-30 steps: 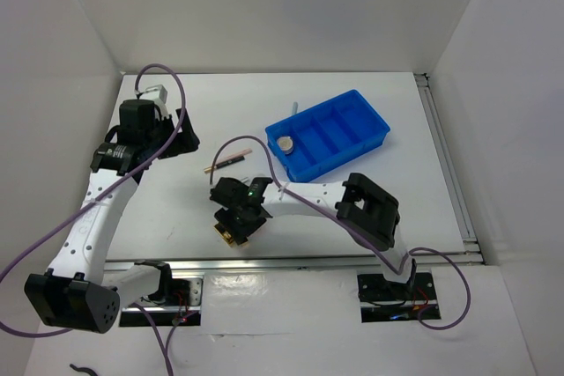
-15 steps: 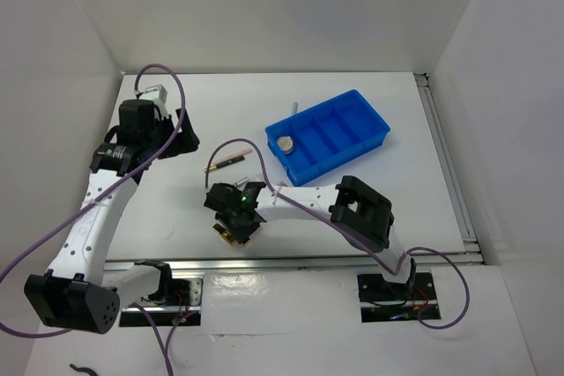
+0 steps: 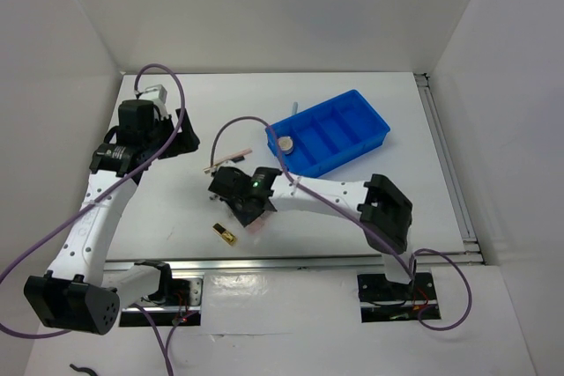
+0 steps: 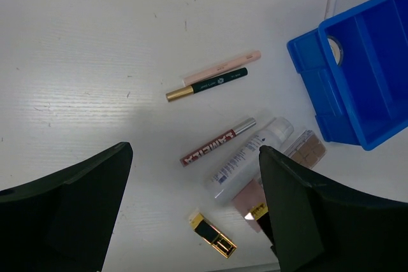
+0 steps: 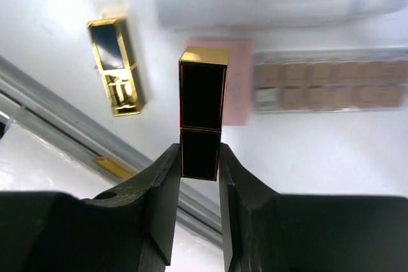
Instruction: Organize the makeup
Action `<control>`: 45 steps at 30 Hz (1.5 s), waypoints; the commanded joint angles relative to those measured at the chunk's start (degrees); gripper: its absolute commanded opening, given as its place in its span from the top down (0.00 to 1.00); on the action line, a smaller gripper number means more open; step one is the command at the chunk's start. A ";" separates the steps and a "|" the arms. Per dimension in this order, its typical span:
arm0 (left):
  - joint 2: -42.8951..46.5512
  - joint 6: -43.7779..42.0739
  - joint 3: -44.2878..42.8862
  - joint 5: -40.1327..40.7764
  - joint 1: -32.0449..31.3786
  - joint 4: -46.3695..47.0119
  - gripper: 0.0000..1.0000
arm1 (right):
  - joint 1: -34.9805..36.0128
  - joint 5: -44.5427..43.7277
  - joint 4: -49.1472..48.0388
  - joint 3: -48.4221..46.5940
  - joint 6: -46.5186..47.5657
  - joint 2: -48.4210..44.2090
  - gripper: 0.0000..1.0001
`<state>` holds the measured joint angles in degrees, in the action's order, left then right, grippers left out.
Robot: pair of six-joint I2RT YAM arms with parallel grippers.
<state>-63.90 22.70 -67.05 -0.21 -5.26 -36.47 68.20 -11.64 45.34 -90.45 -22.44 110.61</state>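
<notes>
My right gripper (image 5: pixel 199 164) is shut on a black-gold lipstick (image 5: pixel 203 119) and holds it above the table. A second black-gold lipstick (image 5: pixel 116 65) lies on the table to its left, near the front edge (image 3: pixel 226 234). Under the held one lie the flat pink palette (image 5: pixel 331 87) and the clear tube (image 5: pixel 274 1). My left gripper (image 4: pixel 194 151) hangs open high over the table, holding nothing. Below it lie a pink pencil (image 4: pixel 223 67), a black-gold pencil (image 4: pixel 207 84) and a red-silver stick (image 4: pixel 218 141). A round compact (image 3: pixel 285 142) sits in the tray's left compartment.
The blue tray (image 3: pixel 330 129) stands at the back right, its other compartments bare. A pale blue stick (image 3: pixel 294 108) lies just behind its left corner. A metal rail (image 3: pixel 352 260) runs along the table's near edge. White walls enclose the table on three sides.
My right gripper has closed on one lipstick and lifted it away toward the back, leaving the other lipstick on the table. The left arm has not moved.
</notes>
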 commanded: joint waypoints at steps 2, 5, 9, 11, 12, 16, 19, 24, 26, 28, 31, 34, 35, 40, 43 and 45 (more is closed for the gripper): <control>1.41 -0.11 -0.19 -1.20 -0.19 0.52 0.06 | -7.10 -6.11 1.50 -2.71 1.87 -6.98 0.76; 1.41 -0.11 0.95 -2.42 -0.19 0.52 0.06 | -15.77 -9.00 -1.03 -3.32 4.67 -8.12 0.76; 0.80 -0.11 0.95 -3.21 -0.19 0.52 0.06 | -23.19 -10.15 -2.89 -4.90 7.57 -8.13 0.76; 0.27 -0.73 0.43 -3.75 -0.19 -0.88 0.06 | -27.57 -10.77 -4.64 -5.69 9.16 -7.25 0.76; -0.34 -0.73 0.43 -3.75 -0.19 -0.89 0.06 | -28.90 -11.38 -5.95 -6.65 9.86 -5.51 0.76; -0.35 -1.25 0.43 -2.70 -0.19 -0.36 0.06 | -33.48 -11.91 -6.67 -11.05 13.99 -0.14 0.76; -0.96 -1.25 0.43 -2.17 -0.19 -0.36 0.06 | -36.38 -10.61 -7.37 -14.21 14.88 3.99 0.76; -1.58 -1.78 0.43 -2.17 -0.19 0.16 0.06 | -40.60 -8.41 -8.60 -16.16 15.40 8.13 0.74; -2.10 -1.78 0.43 -2.17 -0.19 0.17 0.06 | -41.30 -7.18 -9.13 -16.16 15.40 8.13 0.73; -2.63 -1.78 0.43 -2.17 -0.19 0.17 0.06 | -41.31 -7.17 -9.13 -16.16 15.40 8.75 0.70; -3.16 -1.78 0.43 -2.17 -0.19 0.70 0.05 | -41.31 -5.94 -8.52 -16.68 15.40 9.27 0.48; -3.16 -1.78 0.43 -2.17 -0.19 0.70 0.05 | -41.31 -5.94 -7.99 -17.73 15.40 8.67 0.36; -3.16 -1.78 0.43 -2.17 -0.19 0.70 0.05 | -40.61 -6.46 -7.47 -17.74 15.40 8.66 0.36; -1.94 -1.78 0.43 -2.17 -0.19 0.17 0.05 | -38.07 -6.47 -6.93 -16.17 15.40 2.18 0.47; -1.32 -1.78 -0.19 -1.55 -0.19 -0.36 0.05 | -35.00 -6.47 -6.93 -12.56 13.39 -1.35 0.59; -0.79 -1.78 -0.72 -1.02 -0.19 -0.89 0.05 | -32.71 -4.20 -6.23 -8.00 11.81 -5.65 0.69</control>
<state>-66.87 22.26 -66.22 -2.24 -5.30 -37.52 31.66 -18.00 38.85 -101.58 -8.40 113.75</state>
